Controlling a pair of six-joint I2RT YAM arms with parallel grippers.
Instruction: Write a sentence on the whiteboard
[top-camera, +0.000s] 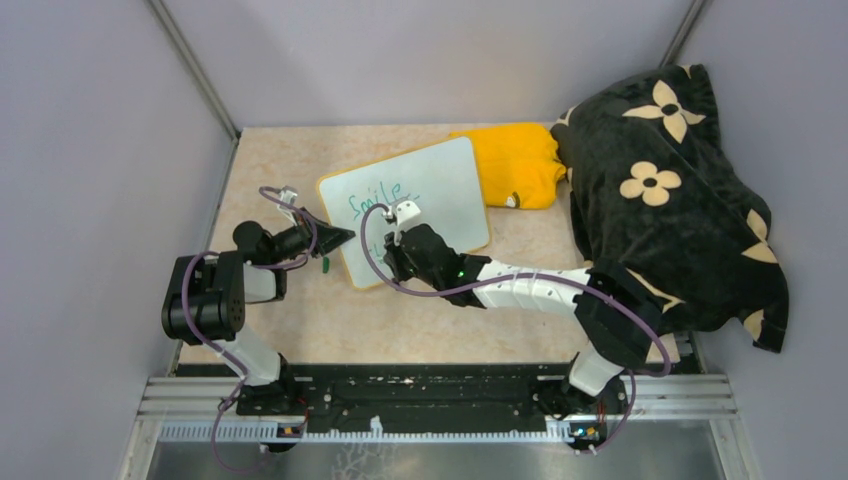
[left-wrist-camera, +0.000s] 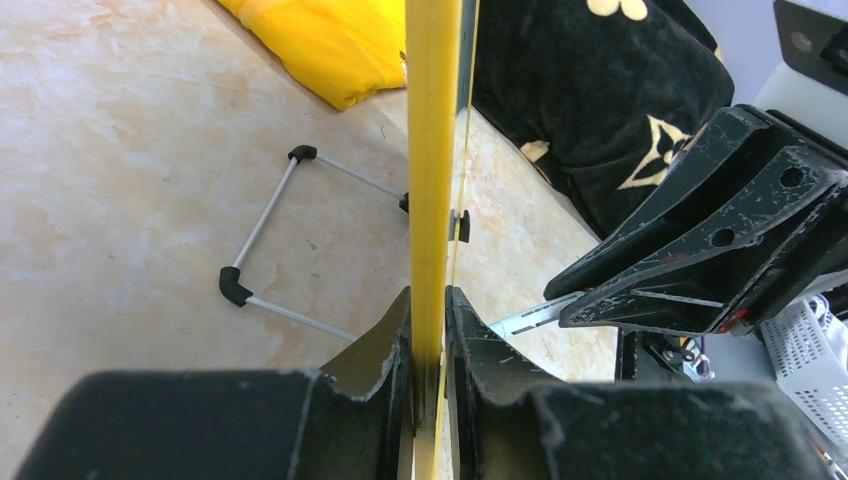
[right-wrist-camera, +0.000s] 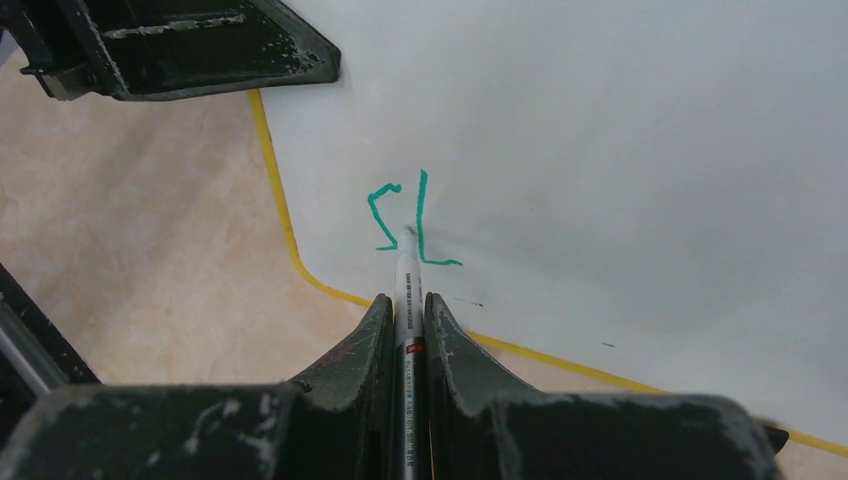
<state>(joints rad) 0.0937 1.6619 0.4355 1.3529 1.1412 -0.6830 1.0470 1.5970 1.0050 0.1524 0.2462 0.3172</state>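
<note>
Right now your left gripper (left-wrist-camera: 430, 300) has its fingers (left-wrist-camera: 385, 345) pinched on the yellow-rimmed edge of the whiteboard (left-wrist-camera: 433, 150), which its wrist camera sees edge-on. A wire stand (left-wrist-camera: 262, 238) with black feet shows on the beige table (left-wrist-camera: 120, 180) to one side of that edge.

From above, the whiteboard sits near the middle of the table, turned at an angle. A folded yellow cloth (top-camera: 515, 165) lies at its far right corner, and a black flowered blanket (top-camera: 670, 190) is heaped further right.

Your right gripper (right-wrist-camera: 407, 305) has its fingers (right-wrist-camera: 365, 345) closed tight on a marker (right-wrist-camera: 406, 270). The tip of the marker touches the board's glossy face near its lower left rounded corner.

As for the sentence (top-camera: 375, 200), the top camera shows the green word "Smile" on the upper line. The lower line is hidden there behind your right arm. On the right wrist view you see only two green strokes at the marker's tip, one like an "s" and one tall with a foot. The left gripper's dark finger shows at that view's upper left, over the board's edge.
</note>
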